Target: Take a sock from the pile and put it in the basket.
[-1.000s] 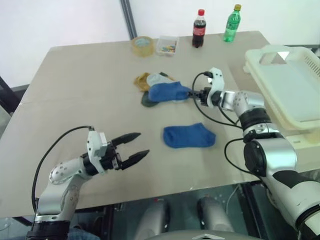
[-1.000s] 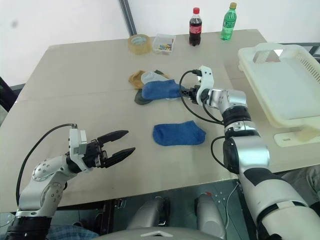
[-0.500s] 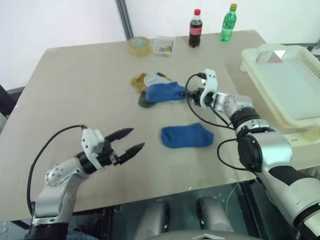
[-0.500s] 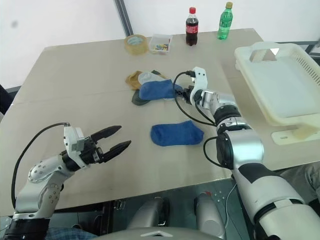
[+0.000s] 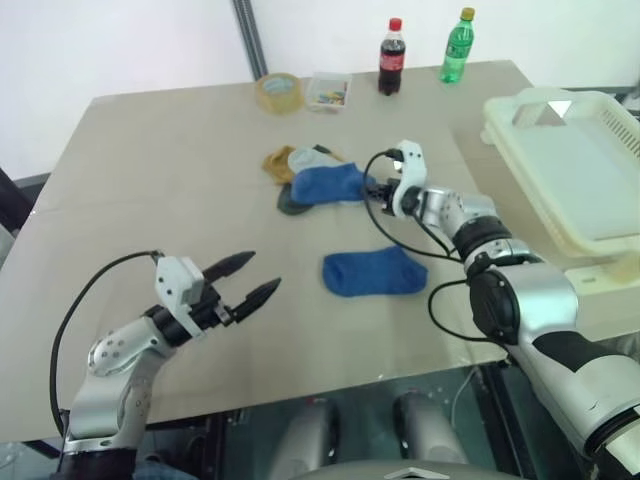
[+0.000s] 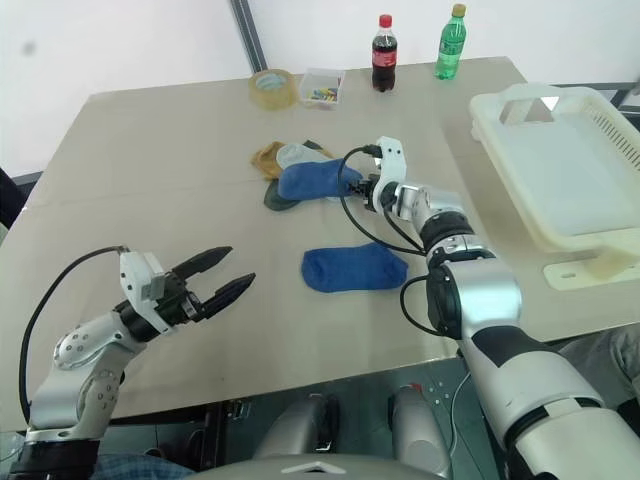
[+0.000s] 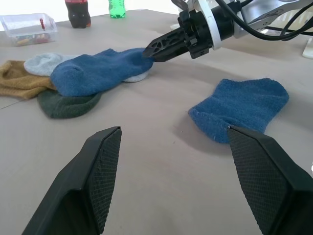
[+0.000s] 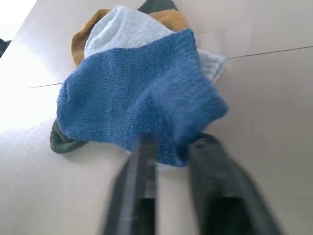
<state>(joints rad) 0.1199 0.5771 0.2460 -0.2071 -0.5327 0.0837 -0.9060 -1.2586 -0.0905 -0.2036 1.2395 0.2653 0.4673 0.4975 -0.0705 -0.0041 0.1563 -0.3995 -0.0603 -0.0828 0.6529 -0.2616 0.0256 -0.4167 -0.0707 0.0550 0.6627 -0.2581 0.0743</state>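
The pile (image 5: 300,172) of socks lies mid-table, mustard, light grey and dark green under a bright blue sock (image 5: 328,184) on top. My right gripper (image 5: 372,186) reaches in from the right and is shut on that blue sock's near edge (image 8: 171,142); the left wrist view shows its black fingertips (image 7: 149,51) pinched together at the sock. A second blue sock (image 5: 375,272) lies flat by itself nearer to me. My left gripper (image 5: 262,272) hovers open over bare table at the front left, holding nothing. The cream basket (image 5: 505,125) stands at the table's right edge.
At the table's far edge stand a roll of tape (image 5: 279,90), a small clear box of colourful bits (image 5: 331,89), a cola bottle (image 5: 392,56) and a green bottle (image 5: 457,45). Black cables loop from my right wrist over the table.
My right gripper edged left toward the pile and its fingers closed on the top blue sock's edge. The left gripper stayed open and turned slightly.
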